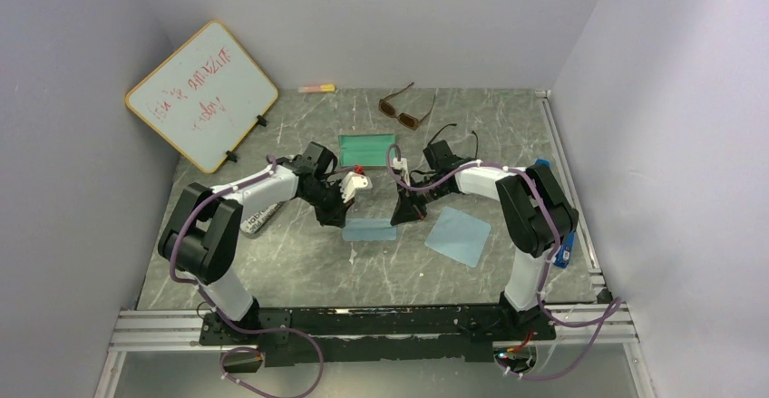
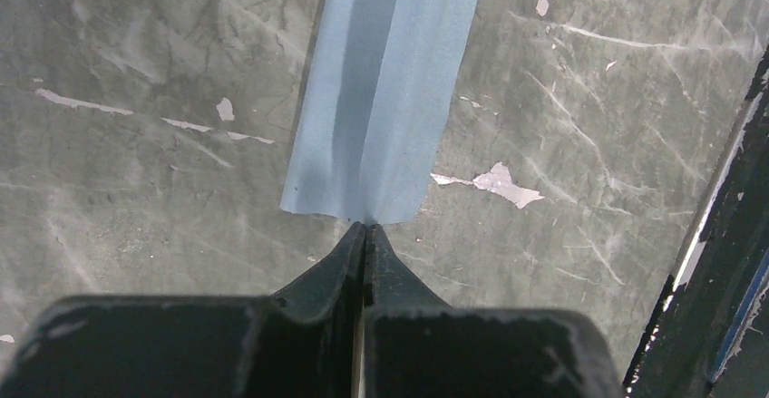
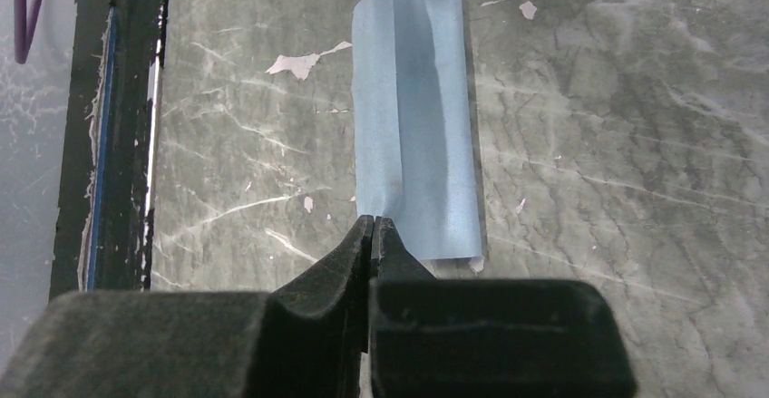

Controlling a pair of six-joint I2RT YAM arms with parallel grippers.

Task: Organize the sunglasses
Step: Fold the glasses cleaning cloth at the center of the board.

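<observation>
Top external view is showing both arms reaching in toward each other over the grey marbled surface (image 1: 299, 262). A narrow folded blue cloth (image 1: 370, 230) is stretching between the two sets of jaws. The left jaws are clenching one end of it. In the left wrist view the tips are meeting flush at the cloth's near edge (image 2: 363, 208), and a raised crease is running away from them. The right jaws are likewise pressing together on the opposite end. In the right wrist view they are biting the near corner of the cloth (image 3: 413, 144).

The brown sunglasses (image 1: 405, 108) are lying open well beyond both sets of jaws, near the back wall and touching neither. The black sunglasses (image 1: 451, 128) are sitting just behind the right arm (image 1: 472, 180), far side of the right jaws, partly hidden by it.

A green open tray is sitting just beyond the gap between the jaws. A second blue cloth (image 1: 458, 237) is resting spread out just outward of the right jaws. A whiteboard (image 1: 201, 94) is leaning at the back, far outward of the left jaws, and a marker (image 1: 316, 88) is lying by the back wall.
</observation>
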